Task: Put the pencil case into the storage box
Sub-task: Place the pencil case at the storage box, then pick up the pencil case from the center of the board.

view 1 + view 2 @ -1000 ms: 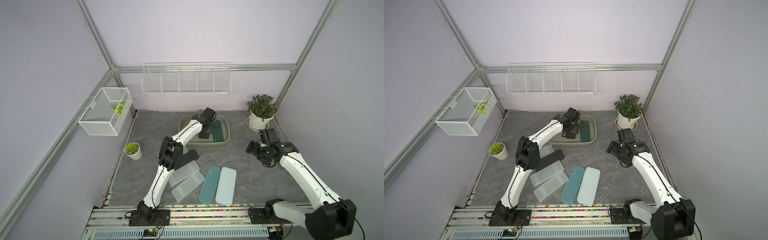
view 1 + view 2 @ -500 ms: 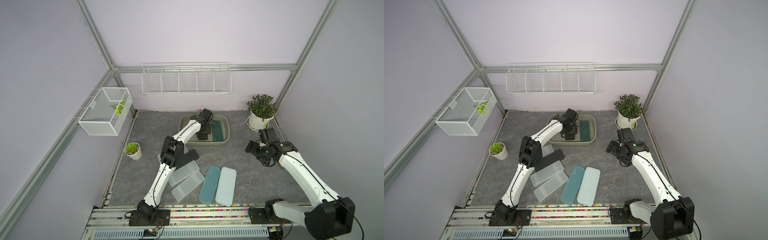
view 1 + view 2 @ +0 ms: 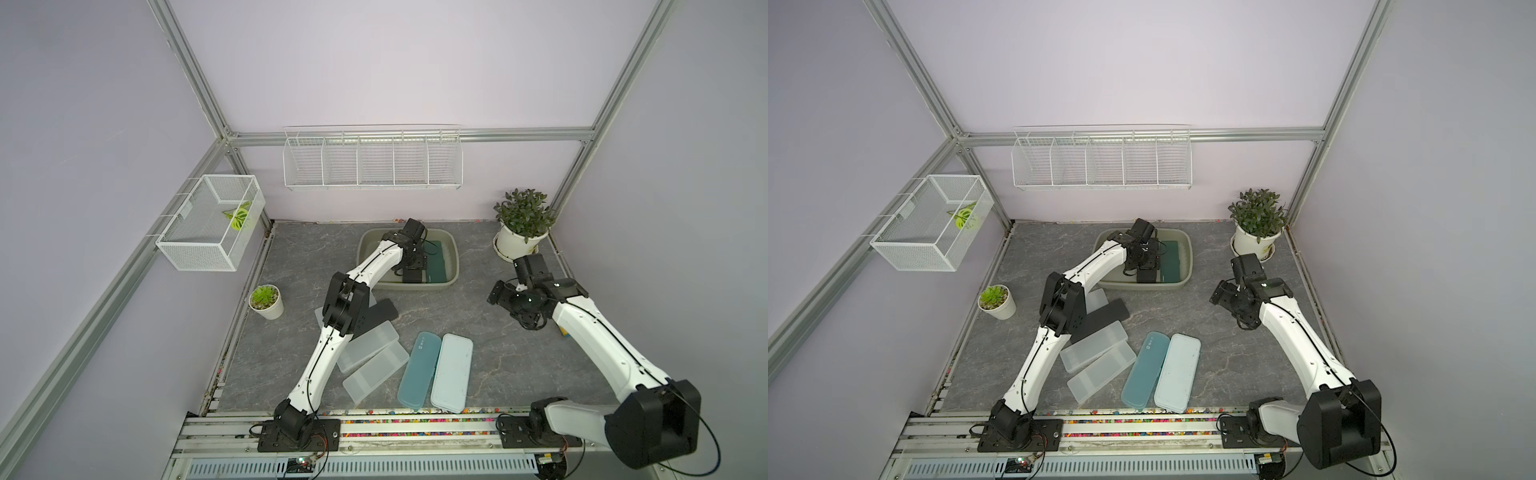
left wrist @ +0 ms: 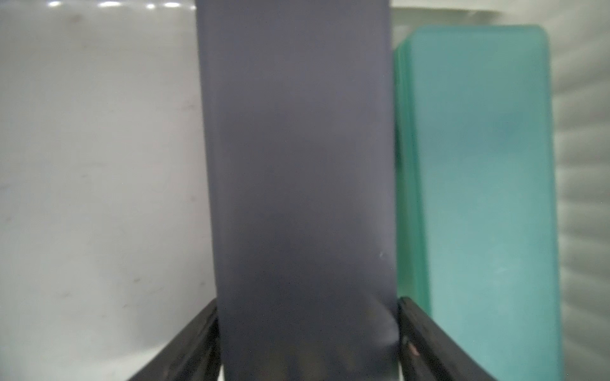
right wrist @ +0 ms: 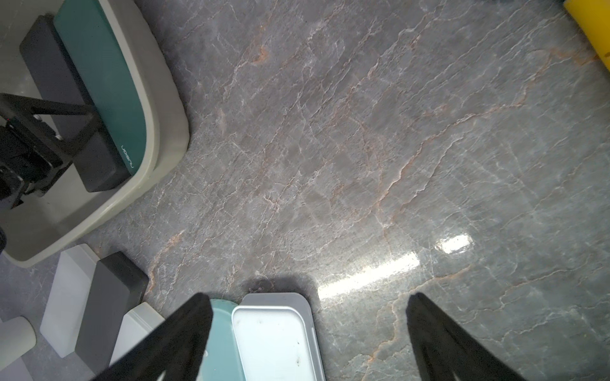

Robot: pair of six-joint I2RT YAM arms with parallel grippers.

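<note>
Top views, far left: a white mesh basket (image 3: 208,232) hangs high with a green leaf in it. Below it a small succulent (image 3: 262,296) stands on the grey surface (image 3: 457,316).
Back wall: a white wire rack (image 3: 372,162) with dividers, above the box.
Left of middle: clear cases (image 3: 368,345) lie askew and overlapping under the left arm. A black case (image 3: 384,309) rests partly on them.
Box (image 3: 432,286): olive-grey tub at the back middle of the surface, with 2 cases in it.
Left gripper (image 4: 307,305): reaches down into the box, with 1 finger on each long side of the dark case, right at its edges. Whether the fingers squeeze the case or only flank it, I cannot tell.
Dark case (image 4: 297,148): inside the box, about mid-width, its long side against the green case. Whether it rests on the box floor or sits just over it, I cannot tell.
Green case (image 4: 478,165): also inside the box, just beside the dark case on the plant's side, close to the box wall.
Front middle: a teal case (image 3: 419,370) and a pale blue case (image 3: 452,372) lie side by side, touching, near the front edge of the surface.
Back right corner: a leafy plant (image 3: 523,210) in a white pot.
Right gripper (image 5: 307,297): spread wide and holding nothing, it hangs over bare surface, well apart from the box. In the right wrist view the ends of the teal case and pale blue case show beneath it.
Far right: a yellow object (image 5: 591,36), only its corner in view.
</note>
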